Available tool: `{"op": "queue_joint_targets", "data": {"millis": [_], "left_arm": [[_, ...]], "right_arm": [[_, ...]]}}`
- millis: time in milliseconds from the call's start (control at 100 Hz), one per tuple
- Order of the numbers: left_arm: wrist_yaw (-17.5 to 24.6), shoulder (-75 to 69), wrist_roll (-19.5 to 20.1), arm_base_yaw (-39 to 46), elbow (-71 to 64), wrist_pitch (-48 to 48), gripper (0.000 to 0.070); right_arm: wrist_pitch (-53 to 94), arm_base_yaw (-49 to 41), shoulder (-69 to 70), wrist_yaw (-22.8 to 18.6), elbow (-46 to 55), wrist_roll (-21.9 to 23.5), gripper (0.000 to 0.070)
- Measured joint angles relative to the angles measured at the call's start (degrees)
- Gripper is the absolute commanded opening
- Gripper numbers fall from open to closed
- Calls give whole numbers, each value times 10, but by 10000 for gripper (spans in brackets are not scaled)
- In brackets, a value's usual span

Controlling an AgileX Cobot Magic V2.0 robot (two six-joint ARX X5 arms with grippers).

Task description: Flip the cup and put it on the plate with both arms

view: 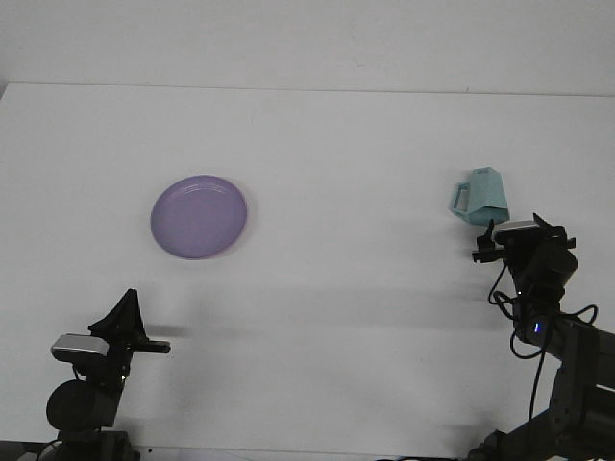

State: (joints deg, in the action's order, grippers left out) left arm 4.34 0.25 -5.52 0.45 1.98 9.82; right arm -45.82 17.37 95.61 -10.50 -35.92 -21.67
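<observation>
Pale teal cup [480, 197] at right of frame, middle height, lying on its side on the white table [365, 317], wide end toward the robot, handle facing left. Right gripper [524, 230] sits just below and right of it, close to its lower right edge; contact cannot be judged. Whether its fingers are spread or closed cannot be told from this angle. Purple plate [199, 217] lies flat at left of centre, well apart from the cup, nothing on it. Left gripper [127, 309] at lower left, below the plate, pointing up, closed to a point, holding nothing.
</observation>
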Motion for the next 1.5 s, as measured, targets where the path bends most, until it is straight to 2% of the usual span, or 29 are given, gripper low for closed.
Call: {"op": "queue_joint_targets", "data": {"millis": [250, 720, 880, 1030, 1110, 1360, 1500], "left_arm": [[0, 0, 0, 0, 0, 0, 12], [0, 0, 0, 0, 0, 0, 12], [0, 0, 0, 0, 0, 0, 12], [0, 0, 0, 0, 0, 0, 12], [0, 0, 0, 0, 0, 0, 12], [0, 0, 0, 0, 0, 0, 12], [0, 0, 0, 0, 0, 0, 12]], "right_arm": [[-3, 5, 93, -1, -81, -11, 546], [-4, 11, 185, -60, -185, -37, 531], [-9, 11, 186, -70, -187, -39, 418], [-10, 14, 186, -88, -190, -40, 124], [-9, 14, 186, -101, -190, -41, 17], [-7, 14, 186, -116, -191, -39, 12], [-4, 14, 185, -134, -191, 0, 12]]}}
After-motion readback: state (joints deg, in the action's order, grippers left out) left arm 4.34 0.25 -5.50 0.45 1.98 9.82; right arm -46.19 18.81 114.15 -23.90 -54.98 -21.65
